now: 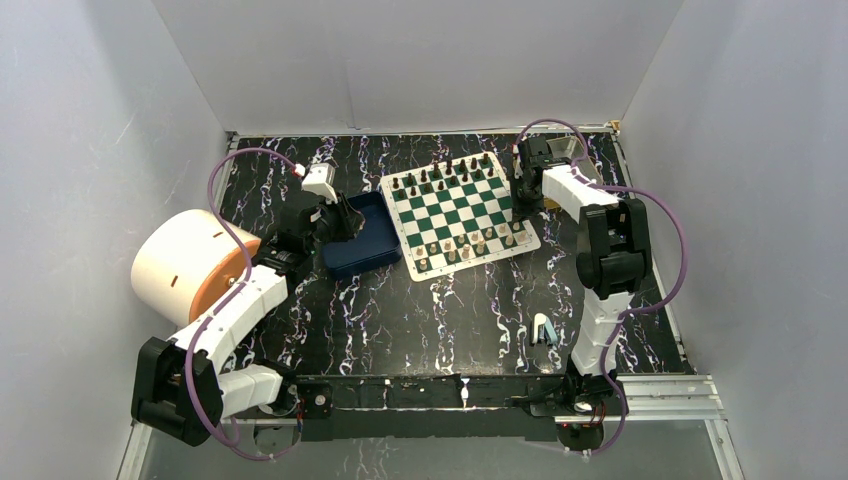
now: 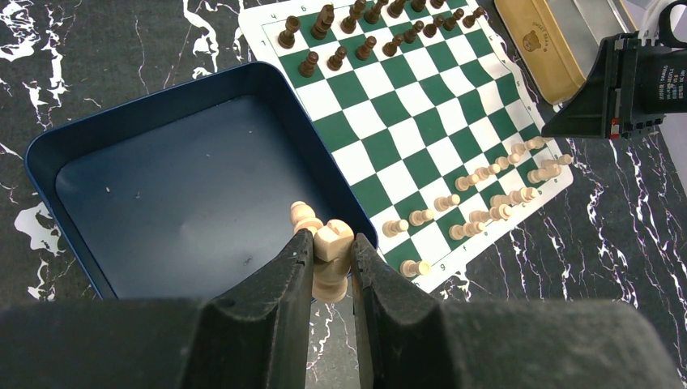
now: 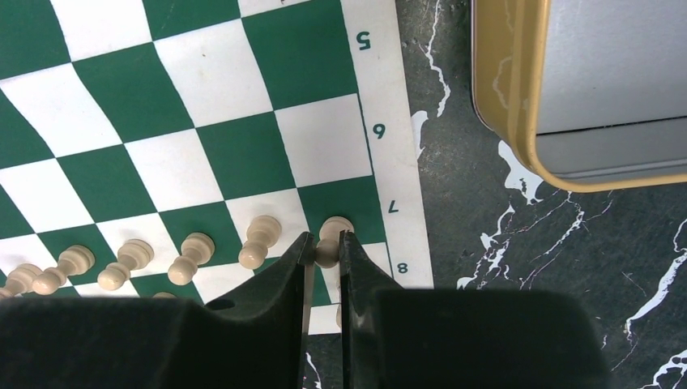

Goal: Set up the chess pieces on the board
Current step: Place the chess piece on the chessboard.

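We log the left gripper pinching a cream piece, base hidden, over the blue tray rim. The right gripper nips a pawn at the board edge. Tin cut off. Black marbled table, grey walls.

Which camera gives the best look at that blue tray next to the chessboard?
The left wrist view. There the blue tray fills much of the picture, and most of its inside is seen from above. The top view shows the tray small, with its left part hidden under the left arm. The right wrist view misses it altogether.
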### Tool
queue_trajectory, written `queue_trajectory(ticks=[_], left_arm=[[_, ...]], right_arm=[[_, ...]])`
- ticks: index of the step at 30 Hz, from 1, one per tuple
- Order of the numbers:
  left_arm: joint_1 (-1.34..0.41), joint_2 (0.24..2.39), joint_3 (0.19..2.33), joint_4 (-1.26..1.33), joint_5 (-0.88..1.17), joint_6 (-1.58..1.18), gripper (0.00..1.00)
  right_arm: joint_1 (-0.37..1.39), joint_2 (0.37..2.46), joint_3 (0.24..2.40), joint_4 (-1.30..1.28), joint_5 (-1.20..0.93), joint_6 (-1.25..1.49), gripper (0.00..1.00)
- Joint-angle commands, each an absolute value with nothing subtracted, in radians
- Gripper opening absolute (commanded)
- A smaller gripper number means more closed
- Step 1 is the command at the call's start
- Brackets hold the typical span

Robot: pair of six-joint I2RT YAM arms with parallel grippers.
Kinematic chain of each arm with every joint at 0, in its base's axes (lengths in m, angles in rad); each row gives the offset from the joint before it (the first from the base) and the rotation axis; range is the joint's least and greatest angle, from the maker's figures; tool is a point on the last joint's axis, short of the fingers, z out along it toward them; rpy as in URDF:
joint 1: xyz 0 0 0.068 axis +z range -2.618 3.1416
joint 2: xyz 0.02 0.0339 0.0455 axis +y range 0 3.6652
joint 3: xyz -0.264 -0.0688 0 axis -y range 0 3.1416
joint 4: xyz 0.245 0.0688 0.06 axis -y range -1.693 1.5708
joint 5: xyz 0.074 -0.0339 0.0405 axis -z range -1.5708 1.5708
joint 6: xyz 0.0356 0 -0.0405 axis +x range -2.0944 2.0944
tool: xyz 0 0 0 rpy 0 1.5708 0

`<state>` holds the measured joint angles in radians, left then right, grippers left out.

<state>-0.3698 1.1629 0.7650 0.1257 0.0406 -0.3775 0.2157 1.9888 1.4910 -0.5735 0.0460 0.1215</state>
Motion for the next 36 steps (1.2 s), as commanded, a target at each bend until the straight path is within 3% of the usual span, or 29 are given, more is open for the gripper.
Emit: queue_trajectory(ticks=[1,13,22,30,33,36], left_arm=[[-0.374,1.131,0.769,0.140,0.034,-0.367,0.00],[-0.374,1.132,0.773,0.135,0.030,-0.365,0.00],[-0.374,1.143,0.813,0.117,0.054,-0.422,0.00],[-0.374,1.152,0.890,0.125,0.217,-0.542,0.00],[-0.374,1.137,0.877,0.206,0.311,-0.554,0.00],[-0.374,1.126,0.852,0.277,0.359,-0.565,0.00]], right_arm=[[0.207,1.996,1.506,-0.548,0.047,0.133,0.25],[0.205,1.966,1.527,-0.568,0.058,0.149,0.37],[0.206,1.861,1.567,-0.595,-0.052,0.167,0.41],[0.213,1.658,1.318,-0.183,-0.508,0.223,0.45],[0.214,1.585,1.230,0.019,-0.662,0.370,0.46],[0.217,1.543,1.160,0.218,-0.786,0.565,0.54]])
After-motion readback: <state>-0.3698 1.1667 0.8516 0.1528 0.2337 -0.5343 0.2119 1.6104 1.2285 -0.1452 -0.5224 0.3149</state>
